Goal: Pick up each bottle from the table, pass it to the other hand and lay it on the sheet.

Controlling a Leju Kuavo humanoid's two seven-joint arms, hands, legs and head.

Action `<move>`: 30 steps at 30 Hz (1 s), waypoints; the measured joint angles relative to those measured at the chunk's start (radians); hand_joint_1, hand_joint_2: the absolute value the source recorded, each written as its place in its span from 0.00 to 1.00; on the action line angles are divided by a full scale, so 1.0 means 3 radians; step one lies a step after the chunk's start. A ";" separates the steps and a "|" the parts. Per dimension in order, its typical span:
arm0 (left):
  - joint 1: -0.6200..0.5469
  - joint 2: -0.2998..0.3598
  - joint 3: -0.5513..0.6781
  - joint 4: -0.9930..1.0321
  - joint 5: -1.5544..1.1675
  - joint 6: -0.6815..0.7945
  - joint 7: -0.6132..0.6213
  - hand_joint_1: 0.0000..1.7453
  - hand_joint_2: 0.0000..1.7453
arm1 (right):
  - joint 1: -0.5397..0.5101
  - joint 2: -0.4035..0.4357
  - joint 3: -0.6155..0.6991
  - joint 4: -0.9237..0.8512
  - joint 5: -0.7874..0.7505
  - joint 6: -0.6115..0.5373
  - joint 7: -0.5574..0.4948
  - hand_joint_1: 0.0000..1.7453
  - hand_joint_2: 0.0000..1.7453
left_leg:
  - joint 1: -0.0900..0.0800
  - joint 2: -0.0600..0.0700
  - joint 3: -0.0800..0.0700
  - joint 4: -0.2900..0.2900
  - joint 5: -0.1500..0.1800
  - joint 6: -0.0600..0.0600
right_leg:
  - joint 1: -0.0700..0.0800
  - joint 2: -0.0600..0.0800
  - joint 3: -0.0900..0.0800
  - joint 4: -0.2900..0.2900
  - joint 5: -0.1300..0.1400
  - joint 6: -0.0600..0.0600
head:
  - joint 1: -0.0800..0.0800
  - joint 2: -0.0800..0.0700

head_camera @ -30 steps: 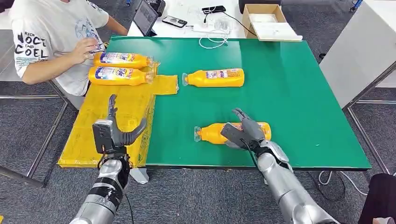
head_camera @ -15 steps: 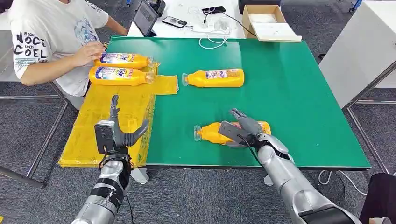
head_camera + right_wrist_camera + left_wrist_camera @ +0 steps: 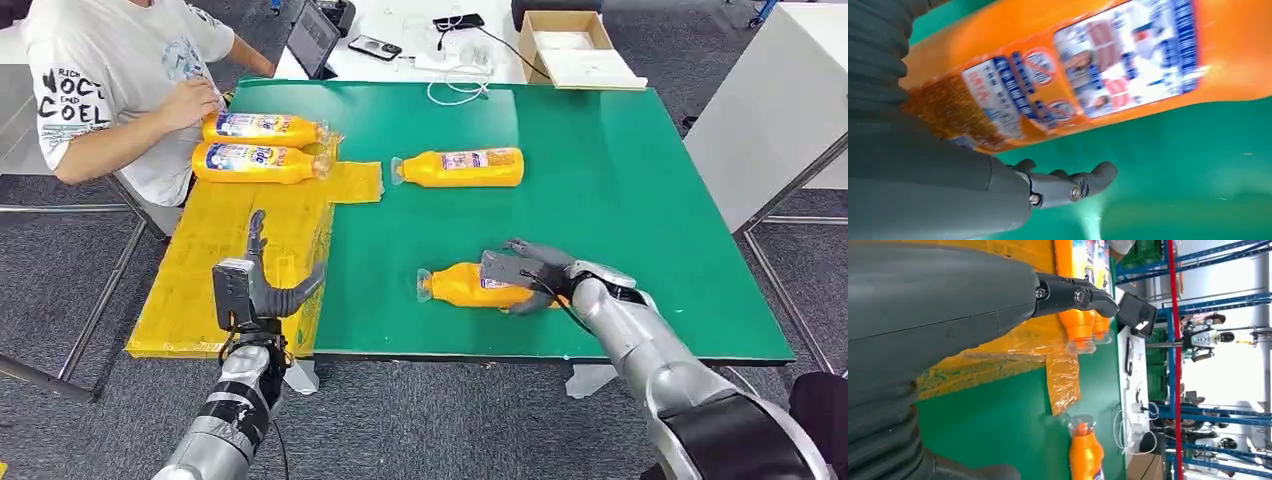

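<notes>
Four bottles: four orange plastic bottles with blue-and-white labels lay on their sides, seen from the head view.
Head view, near bottle: the nearest orange bottle [image 3: 462, 286] lay on the green tabletop [image 3: 620, 190] close to its front edge, cap end toward the robot's left.
Head view, right hand: the right hand [image 3: 530, 275] lay over that bottle's base end, fingers open beyond its far side; they had not clamped it.
Head view, left hand: the left hand [image 3: 262, 285] hovered above the crinkled yellow plastic sheet [image 3: 215, 290] at the table's left edge, fingers spread and holding nothing.
Head view, other bottles: a second bottle [image 3: 460, 167] lay mid-table just beside a flap of the sheet; two more bottles [image 3: 262, 146] lay side by side on the sheet's far end, touching each other.
Head view, person: a person in a white printed T-shirt [image 3: 115, 85] sat at the far left corner, one hand near the far bottle's base.
Left wrist view: the grey fingers [image 3: 1073, 295] pointed out over the sheet toward the two bottles, free of any load.
Right wrist view: the labelled body of the near bottle [image 3: 1108, 70] lay on the green surface, with the fingers [image 3: 1068, 186] beside it and a gap of green showing between them.
</notes>
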 measured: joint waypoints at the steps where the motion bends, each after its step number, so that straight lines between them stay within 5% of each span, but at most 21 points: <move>1: -0.0004 0.0000 0.0000 0.0009 0.0003 0.0001 0.0000 0.00 1.00 | -0.0011 -0.0006 0.0015 0.0006 0.0000 0.0004 0.0000 0.00 1.00 | 0.0000 0.0000 0.0000 0.0000 0.0000 0.0000 | 0.0000 0.0000 -0.0001 0.0000 0.0000 0.0000 | 0.0000 0.0000; 30: -0.0029 -0.0001 -0.0001 0.0076 0.0018 -0.0005 0.0014 0.00 1.00 | -0.0080 -0.0156 0.0160 0.0069 -0.0052 0.0167 0.0001 0.00 1.00 | 0.0000 0.0000 -0.0003 0.0000 0.0000 0.0000 | 0.0000 0.0000 -0.0003 0.0000 0.0000 0.0000 | 0.0000 0.0000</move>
